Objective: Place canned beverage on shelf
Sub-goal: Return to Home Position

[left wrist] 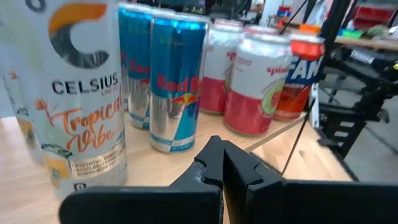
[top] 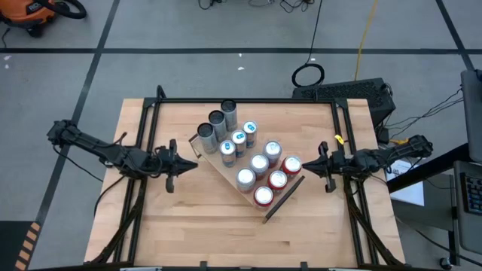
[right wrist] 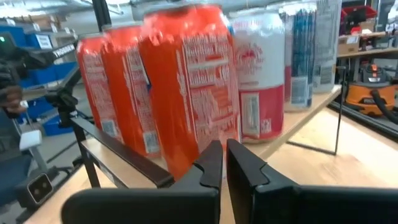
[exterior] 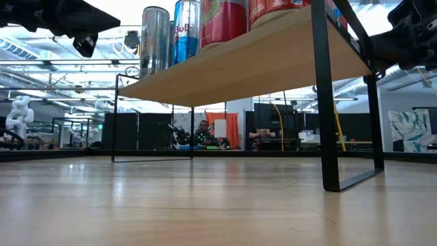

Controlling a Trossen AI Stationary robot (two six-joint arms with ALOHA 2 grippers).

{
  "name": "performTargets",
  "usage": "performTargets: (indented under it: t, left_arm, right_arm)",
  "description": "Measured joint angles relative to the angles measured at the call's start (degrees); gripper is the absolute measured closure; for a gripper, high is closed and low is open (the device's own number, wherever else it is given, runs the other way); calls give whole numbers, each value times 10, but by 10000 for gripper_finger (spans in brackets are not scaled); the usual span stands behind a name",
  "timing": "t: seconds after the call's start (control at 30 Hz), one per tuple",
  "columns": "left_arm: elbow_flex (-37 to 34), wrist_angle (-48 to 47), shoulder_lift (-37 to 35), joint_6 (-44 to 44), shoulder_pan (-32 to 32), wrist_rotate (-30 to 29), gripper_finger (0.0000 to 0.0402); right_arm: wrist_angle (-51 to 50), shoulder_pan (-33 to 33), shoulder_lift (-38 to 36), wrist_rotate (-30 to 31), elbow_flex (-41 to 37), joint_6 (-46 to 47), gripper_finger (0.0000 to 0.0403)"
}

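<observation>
— Shelf (top: 285,198) first: whereabouts, and lying which way?
— Stands on the tabletop (top: 188,226), roughly midway between the two arms, lifted clear of the wood on its black rails. Slanted in the high view, with the long axis running from upper left to lower right and one rail across each short end.
— Load on it?
— Twelve cans, all upright, in four rows of three, each row set across the board. From the upper-left end: three Celsius cans (left wrist: 81,93), then three Red Bull cans (left wrist: 177,81), then three Spindrift cans (left wrist: 264,84), then three Fanta cans (right wrist: 186,81) right against the lower-right rail.
— Left gripper (top: 188,162)?
— Held above the tabletop, just beside the Shelf's upper-left end and facing the Celsius row. Fingers pressed together, nothing between them.
— And the right gripper (top: 309,167)?
— Same on the other side: up off the tabletop, just beside the Fanta end and pointing at it. Fingers closed to a hairline, nothing held.
</observation>
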Motion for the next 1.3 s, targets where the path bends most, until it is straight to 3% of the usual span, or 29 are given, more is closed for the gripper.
performTargets:
  t: [0.5, 0.77, 1.3]
  left_arm:
    - [-100, 9, -141, 4, 0, -7, 402]
    - [-161, 106, -171, 29, 1, 12, 402]
    - [-178, 36, -232, 59, 1, 17, 402]
  right_arm:
    - [-5, -3, 0, -15, -1, 12, 403]
    - [-1, -3, 0, -15, -1, 12, 403]
    - [-19, -5, 0, -15, -1, 15, 403]
